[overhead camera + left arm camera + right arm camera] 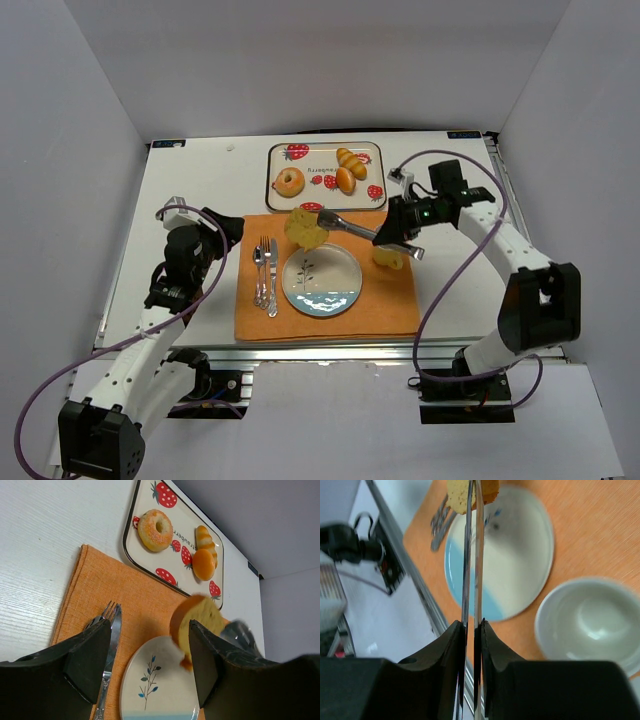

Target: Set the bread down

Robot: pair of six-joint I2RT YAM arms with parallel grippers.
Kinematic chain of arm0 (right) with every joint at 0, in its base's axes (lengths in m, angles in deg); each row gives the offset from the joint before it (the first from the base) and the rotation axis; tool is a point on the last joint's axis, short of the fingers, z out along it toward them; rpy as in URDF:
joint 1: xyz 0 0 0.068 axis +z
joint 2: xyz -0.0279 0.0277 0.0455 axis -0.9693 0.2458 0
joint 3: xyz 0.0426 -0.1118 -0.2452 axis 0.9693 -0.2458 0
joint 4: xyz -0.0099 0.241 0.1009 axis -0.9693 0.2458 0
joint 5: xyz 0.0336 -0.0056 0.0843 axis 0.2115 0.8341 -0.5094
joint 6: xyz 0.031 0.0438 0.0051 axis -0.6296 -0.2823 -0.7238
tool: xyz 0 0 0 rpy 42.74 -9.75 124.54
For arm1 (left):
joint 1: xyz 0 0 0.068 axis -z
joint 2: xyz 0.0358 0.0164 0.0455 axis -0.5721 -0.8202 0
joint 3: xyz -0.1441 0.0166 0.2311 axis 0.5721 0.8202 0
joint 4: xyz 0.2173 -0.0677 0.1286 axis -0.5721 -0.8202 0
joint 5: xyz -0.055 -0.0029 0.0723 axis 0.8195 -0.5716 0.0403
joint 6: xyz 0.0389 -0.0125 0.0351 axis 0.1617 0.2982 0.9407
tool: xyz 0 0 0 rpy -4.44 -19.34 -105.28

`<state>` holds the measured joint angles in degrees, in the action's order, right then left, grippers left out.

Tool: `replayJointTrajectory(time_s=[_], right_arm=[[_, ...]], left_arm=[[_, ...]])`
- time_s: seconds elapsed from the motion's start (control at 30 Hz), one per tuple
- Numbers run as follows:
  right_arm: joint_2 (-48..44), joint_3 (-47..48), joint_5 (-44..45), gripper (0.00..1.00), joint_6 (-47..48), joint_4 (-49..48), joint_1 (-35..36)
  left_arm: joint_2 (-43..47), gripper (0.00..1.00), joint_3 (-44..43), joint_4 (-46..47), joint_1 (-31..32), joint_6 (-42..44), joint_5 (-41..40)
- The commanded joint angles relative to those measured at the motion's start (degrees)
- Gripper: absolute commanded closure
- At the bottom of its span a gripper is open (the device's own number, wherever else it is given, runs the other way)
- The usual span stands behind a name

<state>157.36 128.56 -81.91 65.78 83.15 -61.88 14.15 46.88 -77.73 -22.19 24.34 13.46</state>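
So from where I'm standing this looks roughly halfway done, maybe a bit past. The right end effector (473, 627) is clamped narrow on the handles of a pair of tongs (350, 229). The tongs are pinching a chunky piece of bread (306, 228) at their far tip. The bread is up in the air, hanging over the far left edge of the plate (335, 270), not resting on anything as far as I can see. The plate sits in the middle of the orange placemat (390, 310), with a fork (263, 270) and knife (272, 285) just to its left and a small bowl (590, 620) off to its right. Further back on the worktop (200, 180), the strawberry tray (318, 152) has a donut (289, 182) and a couple of rolls (347, 170) on it. The left end effector (147, 650) is spread wide with nothing in it, parked at the far left corner of the mat by the cutlery. My guess at what's left: bring the bread in over the middle of the plate, lower it, let the tongs open. The plate itself is bare, so the actual placing hasn't happened yet.
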Motion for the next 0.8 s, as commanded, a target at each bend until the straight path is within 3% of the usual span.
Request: replayJointTrajectory(time_s=[0.0, 0.23, 0.47, 0.77], right_arm=[[-5.35, -4.64, -3.83, 1.0, 13.74, 8.24, 0.0], [-11.69, -12.64, 0.21, 0.98, 21.14, 11.94, 0.61], [-9.49, -13.62, 3.81, 0.91, 22.73, 12.91, 2.81], [-8.62, -9.14, 6.45, 0.62, 21.5, 10.98, 3.25]], left_arm=[[0.44, 0.27, -0.17, 0.66, -0.05, 0.25, -0.53], [-0.17, 0.27, 0.09, 1.62, -0.14, 0.25, 0.09], [0.09, 0.27, 0.53, 1.89, -0.14, -0.01, 0.44], [2.2, 0.27, 1.76, 1.71, -0.05, -0.72, 0.18]])
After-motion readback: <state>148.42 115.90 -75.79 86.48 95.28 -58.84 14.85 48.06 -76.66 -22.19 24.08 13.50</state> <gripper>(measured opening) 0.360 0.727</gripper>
